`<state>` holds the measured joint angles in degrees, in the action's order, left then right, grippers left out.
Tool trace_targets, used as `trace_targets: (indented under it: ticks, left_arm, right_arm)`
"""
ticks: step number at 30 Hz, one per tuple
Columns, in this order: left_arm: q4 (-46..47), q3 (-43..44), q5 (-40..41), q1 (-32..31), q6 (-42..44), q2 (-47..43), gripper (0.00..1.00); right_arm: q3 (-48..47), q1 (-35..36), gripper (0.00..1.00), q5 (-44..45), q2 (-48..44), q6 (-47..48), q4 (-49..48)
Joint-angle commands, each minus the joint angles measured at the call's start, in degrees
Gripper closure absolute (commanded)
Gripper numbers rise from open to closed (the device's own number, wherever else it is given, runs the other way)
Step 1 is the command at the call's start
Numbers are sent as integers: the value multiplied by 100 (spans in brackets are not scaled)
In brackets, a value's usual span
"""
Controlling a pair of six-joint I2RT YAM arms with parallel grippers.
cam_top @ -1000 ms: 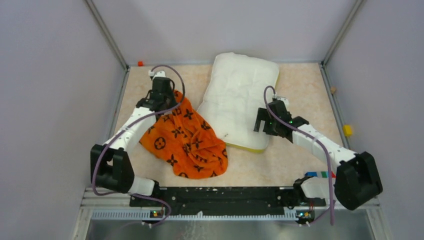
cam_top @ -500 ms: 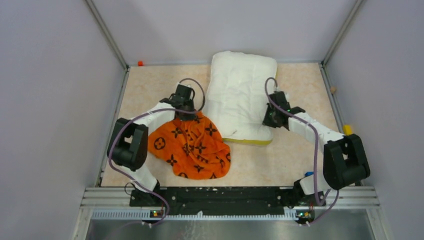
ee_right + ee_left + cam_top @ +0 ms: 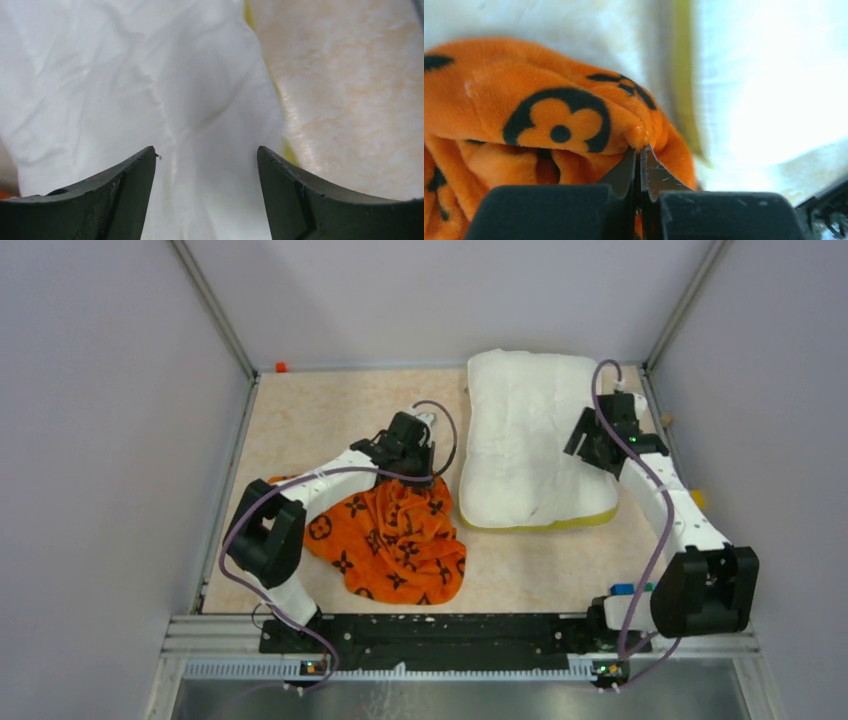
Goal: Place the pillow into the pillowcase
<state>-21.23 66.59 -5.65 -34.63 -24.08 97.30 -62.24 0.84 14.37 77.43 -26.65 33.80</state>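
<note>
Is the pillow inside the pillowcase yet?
Out. The whole white pillow lies bare beside the crumpled orange pillowcase.

There is one pillow on the one desk, toward one o'clock. One pillowcase lies at seven o'clock of the pillow.

There are two arms, the left arm and the right arm. Each carries one pincer, so two in all: the left pincer and the right pincer.

Four small bits sit at the fringes:
- one orange piece at eleven o'clock
- one tan piece at two
- one yellow block at three
- one blue bit at five
</note>
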Motion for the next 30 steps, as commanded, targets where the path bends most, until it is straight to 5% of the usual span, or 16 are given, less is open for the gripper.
trace_targets:
  ticks: [1,7,11,15,19,23,25,30]
  left_arm:
    - [267,753,-927,-242,227,-359,100]
    - [663,1484,-1501,-650,-100,-275,99]
    - [141,1835,-902,-653,-53,-151,72]
    - [-432,1748,225,-564,-229,-460,46]
    - [-663,1040,1316,-186,-474,-1282,22]
    - [-585,-62,986,657,-629,-2105,18]
    - [-693,-478,1079,799,-642,-2346,4]
    - [-854,-1352,1578,838,-1036,-2789,1]
  right_arm:
    - [-130,890,25,-305,-784,92,-43]
    - [413,1142,22,-1267,-1649,-3,-384]
    - [866,1452,20,-1641,-1901,-74,-669]
    - [849,2560,20,-719,-1392,-171,-705]
    - [693,3224,20,-167,-669,-403,-961]
    - [559,3643,21,354,96,-655,-1036]
    - [678,3660,22,534,300,-907,-1096]
    - [1292,3570,23,841,356,-1162,-1428]
